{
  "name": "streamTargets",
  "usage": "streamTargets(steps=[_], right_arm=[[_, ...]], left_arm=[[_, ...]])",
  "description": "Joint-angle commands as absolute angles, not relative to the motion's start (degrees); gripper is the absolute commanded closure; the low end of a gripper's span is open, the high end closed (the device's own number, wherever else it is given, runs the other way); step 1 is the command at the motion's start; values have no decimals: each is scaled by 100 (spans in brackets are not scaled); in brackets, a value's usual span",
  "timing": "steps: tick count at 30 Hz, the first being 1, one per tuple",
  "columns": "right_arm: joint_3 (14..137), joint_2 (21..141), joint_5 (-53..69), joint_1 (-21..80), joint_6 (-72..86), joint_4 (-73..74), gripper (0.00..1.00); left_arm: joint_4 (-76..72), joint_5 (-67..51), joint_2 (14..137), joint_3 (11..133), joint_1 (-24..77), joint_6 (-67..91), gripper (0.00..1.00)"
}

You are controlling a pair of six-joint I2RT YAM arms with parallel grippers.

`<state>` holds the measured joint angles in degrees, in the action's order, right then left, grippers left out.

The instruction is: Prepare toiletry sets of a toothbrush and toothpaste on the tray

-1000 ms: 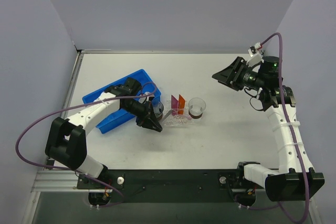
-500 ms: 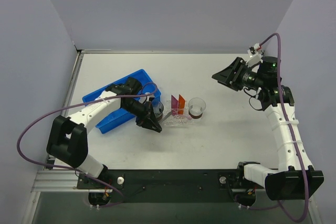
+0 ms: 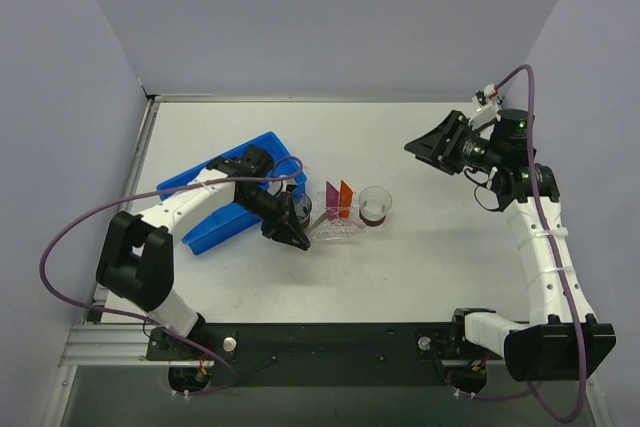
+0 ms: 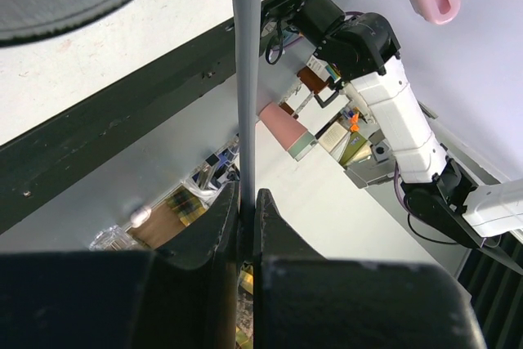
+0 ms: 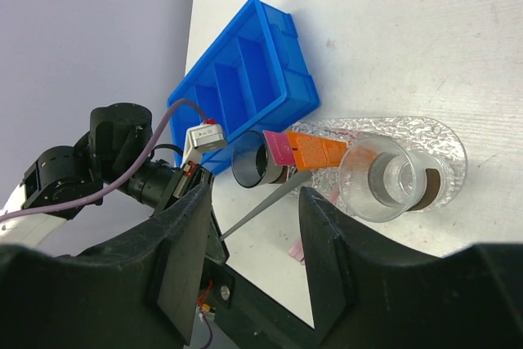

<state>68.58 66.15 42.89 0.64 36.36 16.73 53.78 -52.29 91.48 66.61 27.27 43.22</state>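
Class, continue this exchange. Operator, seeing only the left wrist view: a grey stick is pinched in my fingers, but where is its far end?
Observer: From the right wrist view, the grey stick in the left gripper slants to the rim of the tray, its tip near the magenta tube.
Operator: What is on the tray?
Observer: The magenta tube, an orange tube and a clear cup.
Operator: And the right gripper?
Observer: The right gripper is open, holding nothing, off to the right of the tray.
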Motion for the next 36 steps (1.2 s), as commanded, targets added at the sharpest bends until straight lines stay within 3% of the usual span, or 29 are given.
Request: streamTargets(steps=[1,36], right_arm=[[6812,6644,4430,17,3665,1371,58],[6715,6987,4597,-141,3858,1099,58]], left_arm=[[5397,-5247,9255,6978,2716,4245,100],[5475,-5572,9958,7392,2663,4228,100]])
